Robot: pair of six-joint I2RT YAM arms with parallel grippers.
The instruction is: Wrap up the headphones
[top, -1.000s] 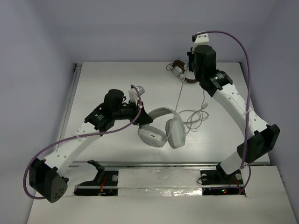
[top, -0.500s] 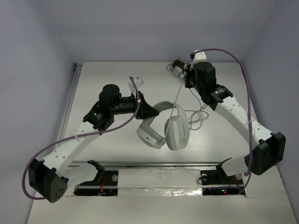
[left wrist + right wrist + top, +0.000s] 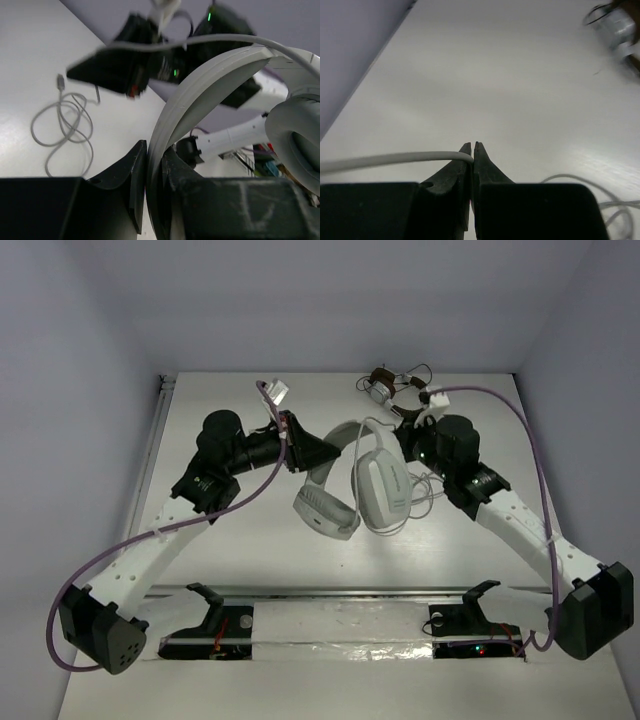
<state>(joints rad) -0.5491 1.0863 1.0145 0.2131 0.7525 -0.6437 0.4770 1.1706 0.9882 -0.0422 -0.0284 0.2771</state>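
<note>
Centrally, the headphones hung off the table, their headband pinched between the closed fingers of the left gripper at their 10 o'clock. The right gripper, at their 2 o'clock, was clamped on the thin cable, whose slack lay coiled at 3 o'clock.

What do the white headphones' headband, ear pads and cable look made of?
Headband: likely hard plastic, matte light grey, with moulded ridge lines. Ear pads: probably soft leatherette over foam; the rim looks rounded and puffy. Cable: thin, flexible plastic or rubber sheath; it lies in loose loops.
</note>
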